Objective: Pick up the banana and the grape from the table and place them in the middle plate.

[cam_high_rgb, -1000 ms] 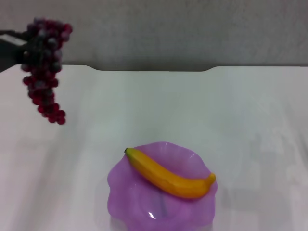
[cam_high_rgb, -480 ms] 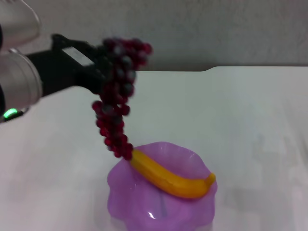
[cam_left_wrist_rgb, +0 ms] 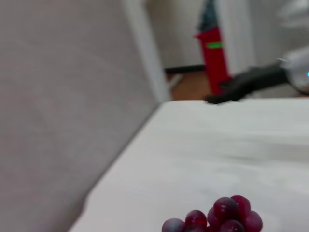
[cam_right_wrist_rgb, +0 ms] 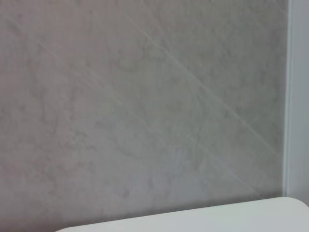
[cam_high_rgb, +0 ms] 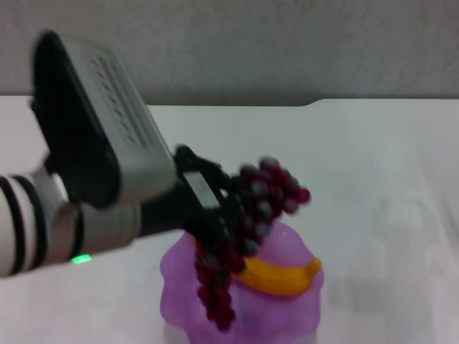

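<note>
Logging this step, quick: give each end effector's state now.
Left end effector: closed on the grape, above the middle plate.
Right end effector: not in view.

Left arm (cam_high_rgb: pixel 79 208) stretched from the left side toward the middle, left gripper (cam_high_rgb: pixel 228 215) high in front, fingers closed around a load.

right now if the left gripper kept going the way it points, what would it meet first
Probably the banana. The left gripper, carrying the grape, points rightward and slightly down over the middle plate, where the banana lies. Depth is unclear from the head view.
</note>
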`<state>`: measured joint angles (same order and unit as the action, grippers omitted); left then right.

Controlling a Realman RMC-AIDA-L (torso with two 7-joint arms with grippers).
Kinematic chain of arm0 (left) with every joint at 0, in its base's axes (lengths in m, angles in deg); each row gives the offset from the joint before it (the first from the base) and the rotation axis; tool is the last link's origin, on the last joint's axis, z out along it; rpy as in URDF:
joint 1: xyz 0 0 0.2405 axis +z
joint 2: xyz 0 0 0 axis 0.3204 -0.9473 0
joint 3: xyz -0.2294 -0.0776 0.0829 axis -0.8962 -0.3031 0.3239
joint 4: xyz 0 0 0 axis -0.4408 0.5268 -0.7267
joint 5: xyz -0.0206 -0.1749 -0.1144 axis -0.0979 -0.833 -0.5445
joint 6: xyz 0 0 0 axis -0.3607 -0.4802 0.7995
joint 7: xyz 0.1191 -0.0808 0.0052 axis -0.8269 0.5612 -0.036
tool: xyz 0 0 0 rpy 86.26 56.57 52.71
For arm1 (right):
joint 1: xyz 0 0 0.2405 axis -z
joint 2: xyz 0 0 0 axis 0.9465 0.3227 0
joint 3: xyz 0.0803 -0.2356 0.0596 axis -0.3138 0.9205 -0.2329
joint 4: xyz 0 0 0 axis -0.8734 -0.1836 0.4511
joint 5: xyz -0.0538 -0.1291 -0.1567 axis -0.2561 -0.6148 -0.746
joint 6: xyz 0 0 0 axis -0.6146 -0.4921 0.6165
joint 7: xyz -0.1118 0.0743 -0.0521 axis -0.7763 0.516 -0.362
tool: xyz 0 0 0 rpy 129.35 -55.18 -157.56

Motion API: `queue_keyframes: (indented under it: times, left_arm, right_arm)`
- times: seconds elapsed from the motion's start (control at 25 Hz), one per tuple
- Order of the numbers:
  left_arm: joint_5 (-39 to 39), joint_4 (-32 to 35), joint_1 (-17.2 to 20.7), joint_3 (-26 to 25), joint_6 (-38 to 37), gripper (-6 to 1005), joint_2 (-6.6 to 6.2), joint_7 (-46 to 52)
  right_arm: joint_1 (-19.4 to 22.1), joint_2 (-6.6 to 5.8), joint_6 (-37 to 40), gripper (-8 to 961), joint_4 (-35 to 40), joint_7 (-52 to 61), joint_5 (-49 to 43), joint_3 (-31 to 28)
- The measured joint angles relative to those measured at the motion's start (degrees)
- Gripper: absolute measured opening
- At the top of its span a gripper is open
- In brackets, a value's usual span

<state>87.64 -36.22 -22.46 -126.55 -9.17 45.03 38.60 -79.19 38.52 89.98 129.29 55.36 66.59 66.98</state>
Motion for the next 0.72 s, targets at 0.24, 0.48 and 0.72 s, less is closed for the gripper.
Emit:
queue_keyframes:
  times: [0.24,0.48,0.72]
  left_arm:
    - [-0.93,5.69,-1.33,4.19,0.09,118,0.08,-3.15]
    - [-8.07,19.01,-6.27,4.46,-0.72,116,0.08,-9.54]
    - [-18.76,31.97,-9.03,2.29,-2.99,113,0.09,-21.33]
  right_arm:
    - [-0.43,0.0,0.0,711,-0.15,-0.01,-0.12,0.31]
    - [-0.87,0.0,0.0,711,-0.77,-0.01,-0.01,0.31]
    - [-1.4,0.0,0.0,711,-1.44,-0.01,0.0,0.4]
